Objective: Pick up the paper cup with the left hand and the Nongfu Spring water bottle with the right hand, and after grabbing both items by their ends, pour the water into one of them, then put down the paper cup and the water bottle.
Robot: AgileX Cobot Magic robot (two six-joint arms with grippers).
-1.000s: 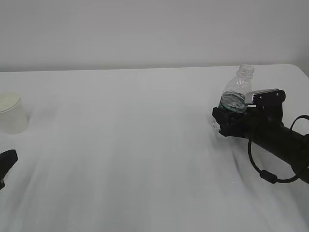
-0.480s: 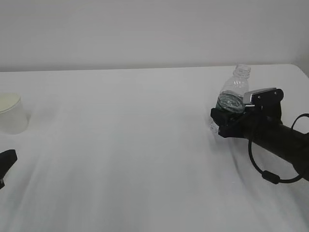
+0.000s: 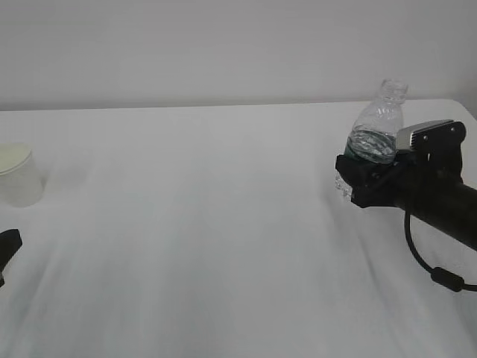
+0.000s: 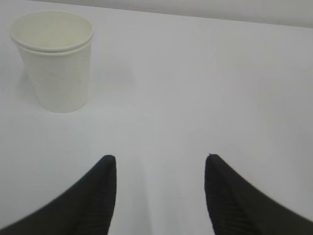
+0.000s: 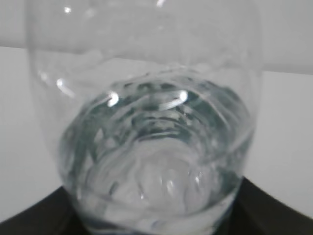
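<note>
White table (image 3: 209, 224) across the whole scene, plain pale wall (image 3: 223, 45) behind.

At the right of the exterior view, the right hand (image 3: 356, 179): black, with a light grey block on top and a thin black cable hanging below. Jaws closed around the lower body of the Nongfu Spring water bottle (image 3: 376, 134), gripping it at mid width. Bottle tilted, with its neck leaning up and to the right, open mouth at the top, no cap. Seems lifted a little off the table, though hard to confirm from this angle. In the right wrist view, the bottle (image 5: 146, 122) fills nearly the whole picture, with the water (image 5: 156, 166) inside at a slanted level.

At the far left, only a small black tip of the left hand (image 3: 7, 246) visible at the picture's edge. In the left wrist view, the left hand (image 4: 159, 169) with its two black ribbed fingers (image 4: 98, 196) spread apart, nothing between them.

Paper cup (image 3: 16, 173) upright on the table at the left edge, beyond the left hand and apart from it. In the left wrist view, the cup (image 4: 54, 58) stands ahead and to the left of the fingers, untouched, pale inside.
</note>
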